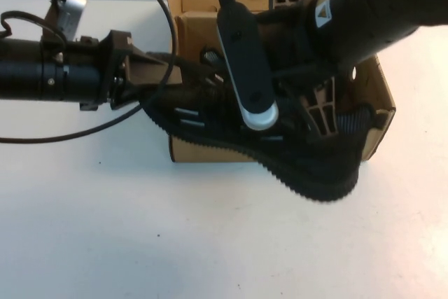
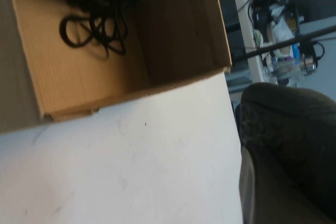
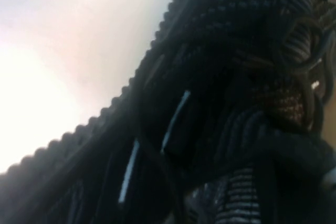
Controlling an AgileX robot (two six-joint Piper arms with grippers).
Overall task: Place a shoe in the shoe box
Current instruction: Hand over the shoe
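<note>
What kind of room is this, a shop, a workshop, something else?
Probably a robotics lab or workshop. A plain white table carries just a cardboard shoe box with one black shoe inside and a second black shoe, handled by the left gripper and right gripper; cluttered equipment shelves stand behind.

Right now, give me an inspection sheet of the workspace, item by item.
Surface: white table, bare near side.
Job's things: black shoe tilted across the open shoe box, sole over its near wall; another black shoe inside the box.
Clutter: nothing seen.
Grippers: left tool at the shoe's end; right tool shut on the shoe from above.
Cables: black cable looping off the left arm.
Surroundings: cluttered shelving beyond the table.
</note>
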